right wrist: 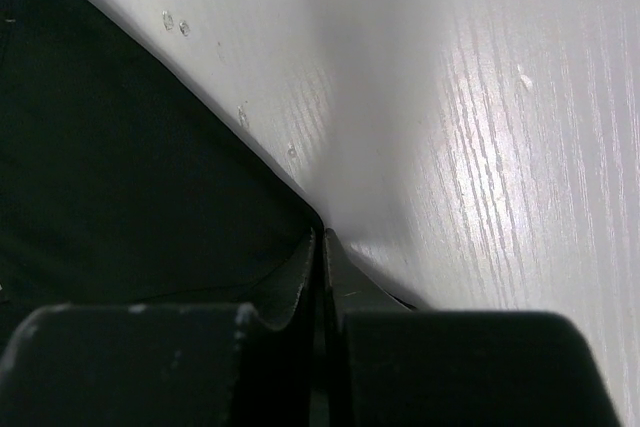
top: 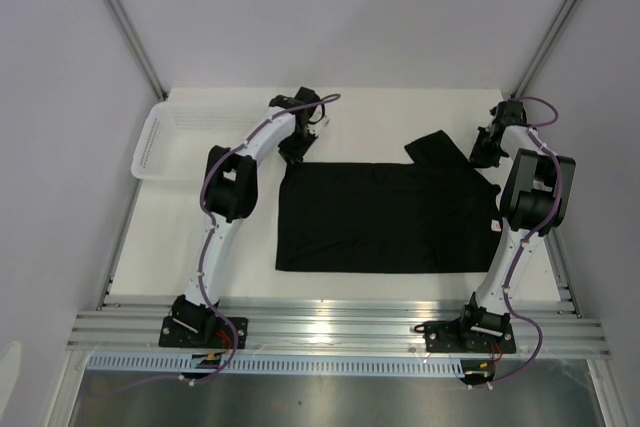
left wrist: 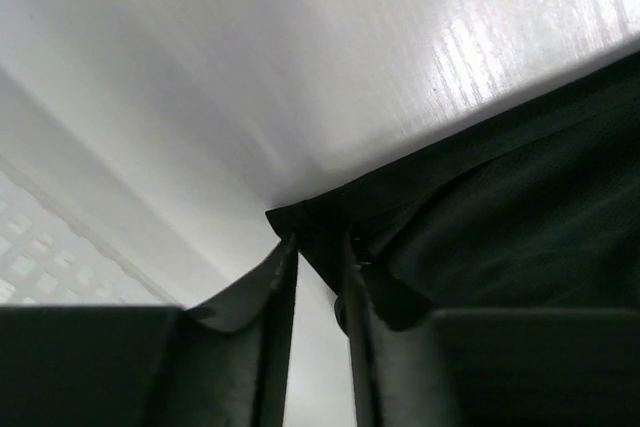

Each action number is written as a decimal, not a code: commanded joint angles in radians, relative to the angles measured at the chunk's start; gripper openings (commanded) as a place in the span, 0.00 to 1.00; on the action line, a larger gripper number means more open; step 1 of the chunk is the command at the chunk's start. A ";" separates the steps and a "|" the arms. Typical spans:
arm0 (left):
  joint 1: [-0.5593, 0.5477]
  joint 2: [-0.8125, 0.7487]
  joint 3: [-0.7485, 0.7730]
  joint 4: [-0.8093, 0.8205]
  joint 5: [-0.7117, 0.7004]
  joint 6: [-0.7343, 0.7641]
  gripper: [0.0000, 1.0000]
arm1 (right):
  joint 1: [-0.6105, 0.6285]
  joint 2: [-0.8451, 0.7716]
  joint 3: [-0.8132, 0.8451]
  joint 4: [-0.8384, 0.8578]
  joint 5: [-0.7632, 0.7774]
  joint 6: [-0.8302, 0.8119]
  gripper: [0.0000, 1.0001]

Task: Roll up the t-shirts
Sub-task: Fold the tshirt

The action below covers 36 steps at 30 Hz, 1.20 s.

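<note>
Right gripper [right wrist: 322, 237] is clamping the t-shirt [top: 380, 217] edge; left gripper [left wrist: 320, 247] is standing slightly apart around its corner and should be closing fully before rolling.

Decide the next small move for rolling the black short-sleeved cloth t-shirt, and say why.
Probably close the left claw fully on the far-left corner of the black short-sleeved cloth t-shirt: its fingers show a gap around that corner, while the right claw looks pinched shut on the far-right edge.
</note>
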 commanded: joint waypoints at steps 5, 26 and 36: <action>0.008 -0.083 -0.047 -0.060 0.047 -0.083 0.45 | 0.014 -0.057 -0.044 -0.009 0.000 -0.017 0.04; 0.035 -0.034 -0.006 -0.072 0.192 -0.109 0.13 | 0.007 -0.103 -0.070 -0.017 0.013 -0.025 0.02; 0.034 -0.068 -0.034 -0.055 0.149 -0.143 0.42 | 0.009 -0.089 -0.070 -0.018 0.010 -0.025 0.03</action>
